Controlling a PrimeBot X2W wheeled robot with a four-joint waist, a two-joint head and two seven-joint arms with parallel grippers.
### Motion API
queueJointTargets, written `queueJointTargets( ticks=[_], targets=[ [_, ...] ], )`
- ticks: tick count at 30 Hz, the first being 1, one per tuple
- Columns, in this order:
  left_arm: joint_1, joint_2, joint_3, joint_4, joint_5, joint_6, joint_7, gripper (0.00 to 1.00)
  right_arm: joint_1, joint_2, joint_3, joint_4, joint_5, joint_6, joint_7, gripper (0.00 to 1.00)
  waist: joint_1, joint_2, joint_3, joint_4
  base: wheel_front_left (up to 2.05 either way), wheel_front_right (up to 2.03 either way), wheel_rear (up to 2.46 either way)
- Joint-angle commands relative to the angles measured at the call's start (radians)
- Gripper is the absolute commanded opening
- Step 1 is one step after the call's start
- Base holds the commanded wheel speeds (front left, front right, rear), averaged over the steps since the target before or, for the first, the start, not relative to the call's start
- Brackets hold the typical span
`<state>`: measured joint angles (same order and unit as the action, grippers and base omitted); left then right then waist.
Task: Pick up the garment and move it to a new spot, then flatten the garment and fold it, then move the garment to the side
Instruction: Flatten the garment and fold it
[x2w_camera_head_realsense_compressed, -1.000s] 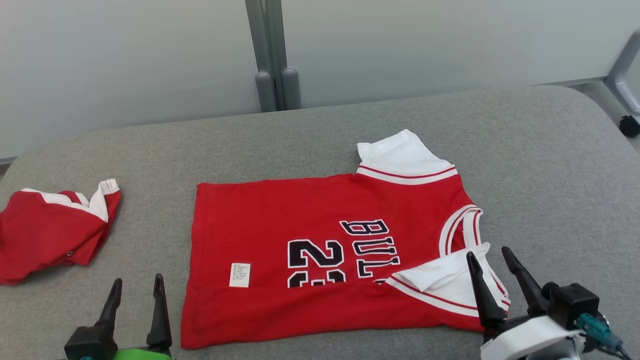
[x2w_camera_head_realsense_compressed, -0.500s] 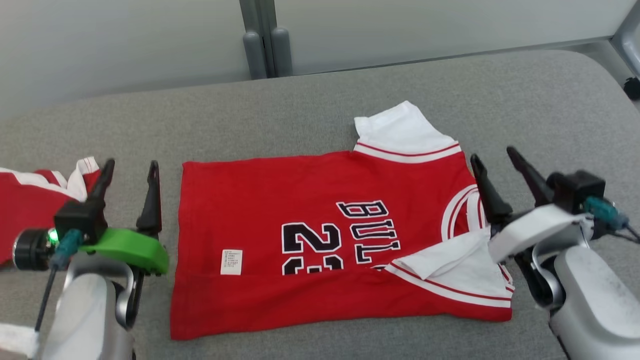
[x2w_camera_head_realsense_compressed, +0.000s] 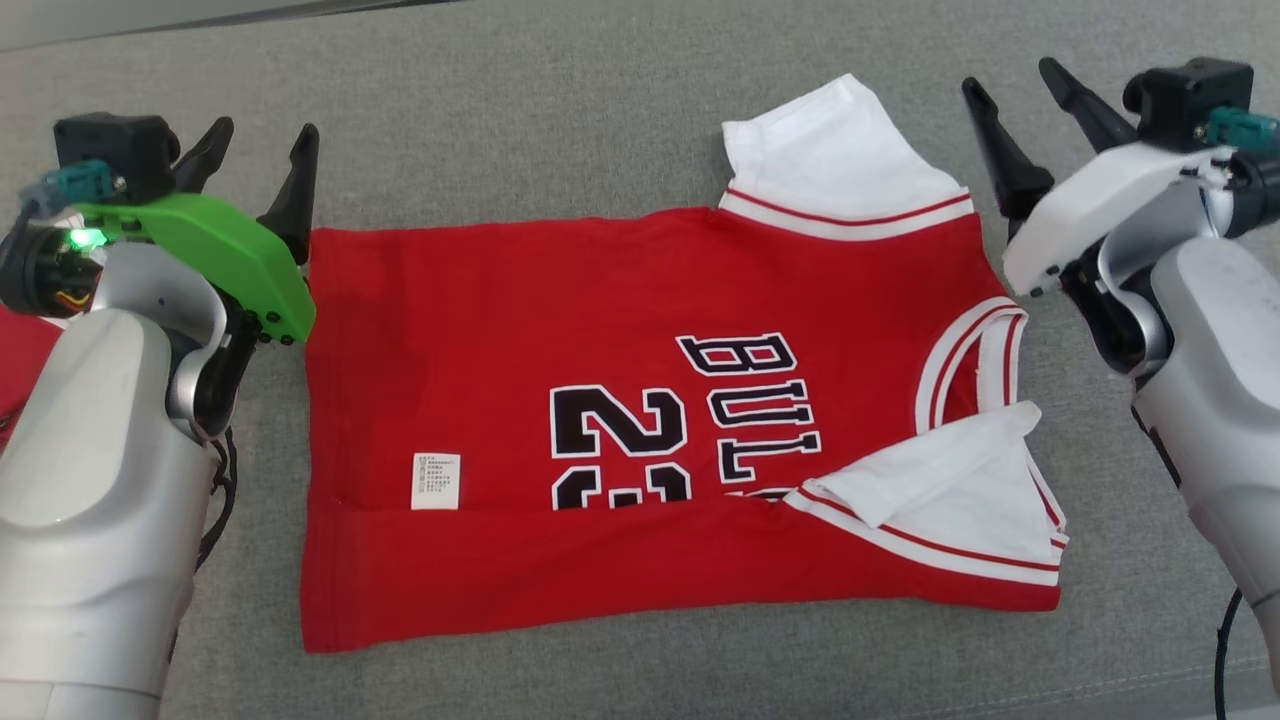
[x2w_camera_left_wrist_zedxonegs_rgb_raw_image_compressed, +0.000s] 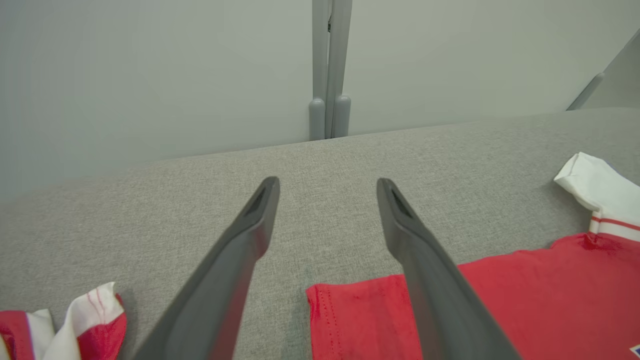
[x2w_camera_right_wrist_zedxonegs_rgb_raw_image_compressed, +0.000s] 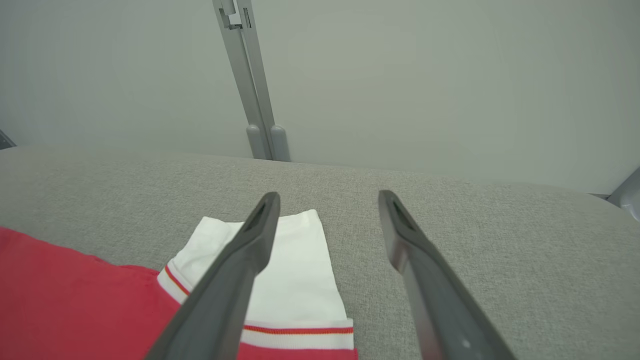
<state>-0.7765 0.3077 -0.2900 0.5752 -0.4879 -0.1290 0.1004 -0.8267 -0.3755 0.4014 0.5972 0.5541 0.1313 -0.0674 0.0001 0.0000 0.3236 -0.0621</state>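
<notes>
A grey padded surface (x2w_camera_head_realsense_compressed: 600, 120) spreads under everything, and the red garment (x2w_camera_head_realsense_compressed: 480, 300) lies flat on the middle of it, directly before the robot. The garment's long axis runs from left to right in the head view. Its hem is toward the robot's left and its neck opening and sleeves are toward the robot's right, so the black-and-white printed letters and numerals read sideways. A strip along the near edge appears folded up onto the body.

The left gripper (x2w_camera_head_realsense_compressed: 262, 140) is at the far hem corner with its fingers spread wide and nothing between them. In the left wrist view, the left gripper (x2w_camera_left_wrist_zedxonegs_rgb_raw_image_compressed: 327, 182) has one finger crossing that red corner. It does not touch the cloth.

The right gripper (x2w_camera_head_realsense_compressed: 1010, 78) is just beside the far white sleeve (x2w_camera_head_realsense_compressed: 830, 150), equally wide open and empty. In the right wrist view, the right gripper (x2w_camera_right_wrist_zedxonegs_rgb_raw_image_compressed: 328, 196) has one finger passing in front of the sleeve.

The near white sleeve (x2w_camera_head_realsense_compressed: 950, 480) is folded in over the red body. A small white label (x2w_camera_head_realsense_compressed: 437, 480) sits near the hem. A second red-and-white garment (x2w_camera_left_wrist_zedxonegs_rgb_raw_image_compressed: 75, 325) lies bunched at the robot's left.
</notes>
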Motion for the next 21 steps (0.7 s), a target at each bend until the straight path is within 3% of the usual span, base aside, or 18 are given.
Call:
queueJointTargets(
  ticks=[1, 10, 21],
  targets=[
    [-0.027, 0.018, -0.014, 0.01, -0.027, -0.002, 0.027, 1.0, -0.036, 0.0, 0.017, 0.026, 0.012, -0.001, 0.002, 1.0, -0.0001, 0.0, 0.064, -0.003, 0.0, 0.0, 0.0],
    [-0.104, 0.068, -0.122, 0.071, -0.187, -0.002, 0.234, 1.0, -0.221, 0.032, 0.146, 0.225, 0.082, -0.001, 0.013, 1.0, -0.0001, 0.0, 0.114, -0.003, 0.0, 0.0, 0.0],
    [-0.1, 0.08, -0.188, 0.081, -0.285, -0.002, 0.34, 1.0, -0.337, 0.045, 0.27, 0.385, 0.154, -0.001, -0.033, 1.0, -0.0001, 0.0, 0.145, 0.017, 0.0, 0.0, 0.0]
  ],
)
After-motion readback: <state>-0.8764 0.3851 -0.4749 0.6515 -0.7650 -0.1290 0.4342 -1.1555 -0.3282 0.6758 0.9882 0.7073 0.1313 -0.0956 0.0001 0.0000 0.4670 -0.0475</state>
